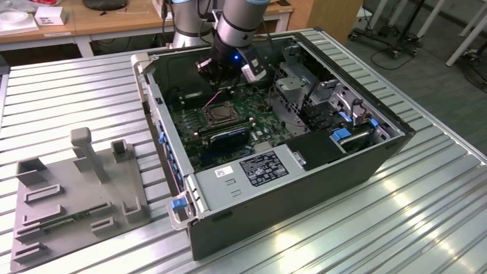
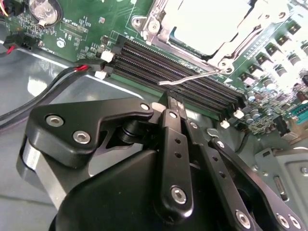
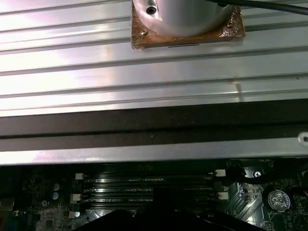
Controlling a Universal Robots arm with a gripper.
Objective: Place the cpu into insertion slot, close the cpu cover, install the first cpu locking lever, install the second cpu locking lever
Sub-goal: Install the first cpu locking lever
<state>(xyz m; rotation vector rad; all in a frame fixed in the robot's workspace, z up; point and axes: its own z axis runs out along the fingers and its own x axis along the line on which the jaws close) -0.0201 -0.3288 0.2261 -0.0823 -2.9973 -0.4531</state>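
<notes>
grey fixture tray (image 1: 76, 188) sits on the exterior view's left, well apart from the work; open computer case (image 1: 304, 165) is in the middle with the arm (image 1: 237, 25) reaching down into it; insertion slot (image 1: 216, 114) is on the green board (image 1: 263, 111), just below the wrist.

second wrist view: memory slots (image 2: 163, 65) run beside the socket; claw (image 2: 174, 102) has its fingers pressed together with nothing visible between them; tips are just beside the free end of the thin wire locking lever (image 2: 190, 77), can't tell if they touch it; cpu (image 2: 211, 21) sits in the slot, washed out bright; cpu cover (image 2: 199, 48) looks down over it, framing it.

handling, my read: cpu is light, rigid and fragile underneath, so edges only; cover is thin hinged sheet, light, likely flexes a bit; lever is stiff spring wire, round and slick, probably pushes back under load; best hold is the bent free end, far from the pivot.
</notes>
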